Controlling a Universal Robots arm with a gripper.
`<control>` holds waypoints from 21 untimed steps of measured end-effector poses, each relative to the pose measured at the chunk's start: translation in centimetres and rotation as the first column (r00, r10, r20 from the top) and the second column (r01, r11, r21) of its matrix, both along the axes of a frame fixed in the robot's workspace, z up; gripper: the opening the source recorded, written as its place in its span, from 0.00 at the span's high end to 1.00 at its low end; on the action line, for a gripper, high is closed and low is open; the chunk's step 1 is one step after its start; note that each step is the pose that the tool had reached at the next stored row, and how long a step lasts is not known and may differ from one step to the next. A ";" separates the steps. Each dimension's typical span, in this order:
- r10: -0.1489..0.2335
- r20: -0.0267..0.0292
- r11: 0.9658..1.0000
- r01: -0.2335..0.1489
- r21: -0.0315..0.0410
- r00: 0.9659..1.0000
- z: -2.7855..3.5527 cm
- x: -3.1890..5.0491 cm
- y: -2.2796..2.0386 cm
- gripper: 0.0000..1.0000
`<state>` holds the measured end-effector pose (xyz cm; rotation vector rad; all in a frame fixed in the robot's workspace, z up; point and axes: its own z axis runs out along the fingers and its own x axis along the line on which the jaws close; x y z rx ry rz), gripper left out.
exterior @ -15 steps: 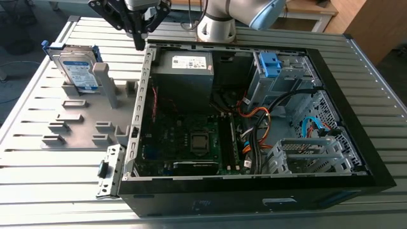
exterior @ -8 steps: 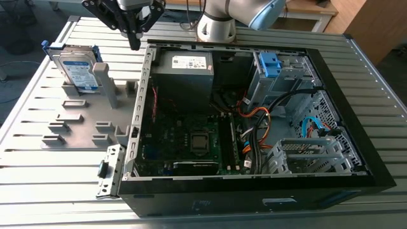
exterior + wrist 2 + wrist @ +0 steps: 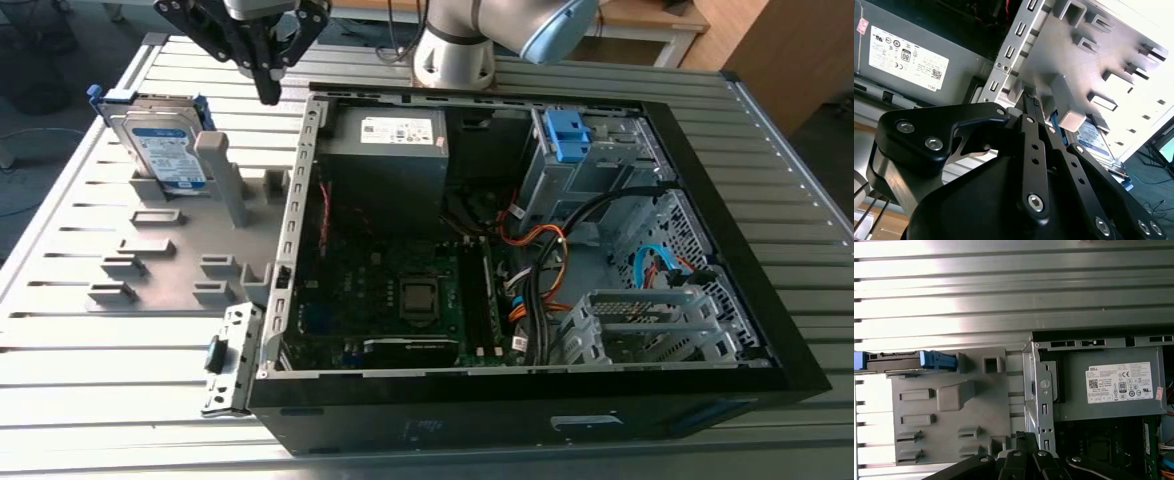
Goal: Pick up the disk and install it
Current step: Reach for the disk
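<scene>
The disk (image 3: 163, 140), a silver drive with a white-and-blue label in a blue bracket, stands on edge in a slot of the grey fixture plate (image 3: 147, 250) at the exterior view's left. My gripper (image 3: 271, 92) hangs above the table between the disk and the open computer case (image 3: 534, 250), fingers pointing down, shut and holding nothing. In the first wrist view the disk (image 3: 894, 360) appears edge-on, well away from the gripper (image 3: 1021, 436). In the second wrist view the closed gripper (image 3: 1029, 97) points towards the fixture, and the disk (image 3: 1096, 140) lies beyond it.
The case lies on its side on a slatted metal table (image 3: 120, 400). Inside are a grey power supply box (image 3: 387, 150), a motherboard (image 3: 400, 300), cables and a drive cage with a blue latch (image 3: 567, 135). The arm's base (image 3: 454, 50) stands behind the case.
</scene>
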<state>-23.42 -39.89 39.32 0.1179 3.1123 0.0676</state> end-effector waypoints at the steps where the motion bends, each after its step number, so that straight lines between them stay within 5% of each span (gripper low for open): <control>1: 0.000 0.000 1.000 0.000 0.000 1.000 0.00 -0.15 0.00 0.89; 21: 0.000 0.000 1.000 0.000 0.000 1.000 -0.01 -2.86 0.00 0.89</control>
